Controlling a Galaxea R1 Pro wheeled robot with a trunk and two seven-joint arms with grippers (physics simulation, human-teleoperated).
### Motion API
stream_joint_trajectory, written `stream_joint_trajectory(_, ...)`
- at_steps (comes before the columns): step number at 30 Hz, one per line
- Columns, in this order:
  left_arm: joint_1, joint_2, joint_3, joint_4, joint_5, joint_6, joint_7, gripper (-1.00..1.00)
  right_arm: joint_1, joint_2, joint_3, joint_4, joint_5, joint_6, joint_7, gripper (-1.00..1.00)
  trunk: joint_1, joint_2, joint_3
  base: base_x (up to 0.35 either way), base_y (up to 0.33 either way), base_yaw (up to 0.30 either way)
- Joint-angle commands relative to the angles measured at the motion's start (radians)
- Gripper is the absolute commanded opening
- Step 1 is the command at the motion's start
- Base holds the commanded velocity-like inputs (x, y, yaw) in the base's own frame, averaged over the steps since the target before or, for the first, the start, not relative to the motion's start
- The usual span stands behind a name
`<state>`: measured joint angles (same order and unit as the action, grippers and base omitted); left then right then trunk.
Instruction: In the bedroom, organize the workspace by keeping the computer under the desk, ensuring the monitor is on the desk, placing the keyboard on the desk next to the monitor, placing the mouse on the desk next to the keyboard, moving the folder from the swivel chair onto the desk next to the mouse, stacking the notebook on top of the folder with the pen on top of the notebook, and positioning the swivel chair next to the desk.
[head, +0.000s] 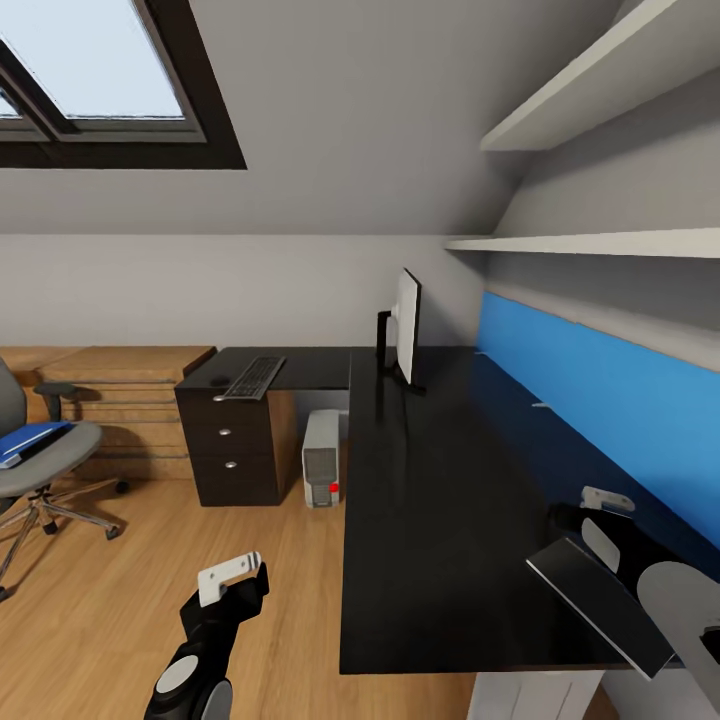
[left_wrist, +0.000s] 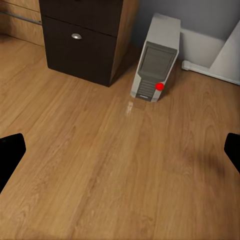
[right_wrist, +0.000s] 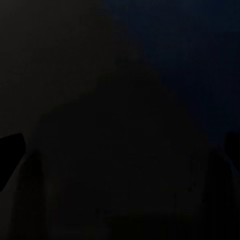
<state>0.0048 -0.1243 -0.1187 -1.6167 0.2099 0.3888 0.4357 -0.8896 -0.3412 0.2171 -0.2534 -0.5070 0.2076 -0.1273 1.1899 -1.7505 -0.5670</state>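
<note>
The monitor stands edge-on at the corner of the black desk. The keyboard lies on the desk's left wing. Under the desk stands the computer. At the far left, the blue folder rests on the swivel chair. Near the desk's front edge, my open right gripper hovers just over the dark grey notebook. A thin pale pen lies by the blue wall panel. My left gripper hangs open and empty over the floor. The mouse is too small to make out.
A dark three-drawer unit stands under the desk's left wing, beside the computer. Low wooden cabinets line the back wall. White shelves hang above the desk. Open wooden floor lies between chair and desk.
</note>
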Motion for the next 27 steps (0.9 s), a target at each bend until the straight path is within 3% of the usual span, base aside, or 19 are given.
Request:
stream_joint_trajectory(1, 0.000, 0.000, -0.001, -0.002, 0.010, 0.002, 0.008, 1.00, 0.000, -0.001, 0.008, -0.003, -0.009, 0.006, -0.007, 1.00, 0.000, 0.000, -0.001, 0.000, 0.000, 0.000)
stream_joint_trajectory(5, 0.000, 0.000, -0.001, -0.002, 0.010, 0.002, 0.008, 1.00, 0.000, -0.001, 0.008, -0.003, -0.008, 0.007, -0.007, 1.00, 0.011, -0.021, -0.010, 0.000, 0.000, 0.000)
stream_joint_trajectory(27, 0.000, 0.002, 0.000, -0.001, 0.010, 0.004, 0.005, 1.00, 0.000, -0.001, 0.008, -0.004, -0.007, 0.027, -0.008, 1.00, 0.011, -0.021, -0.010, 0.000, 0.000, 0.000)
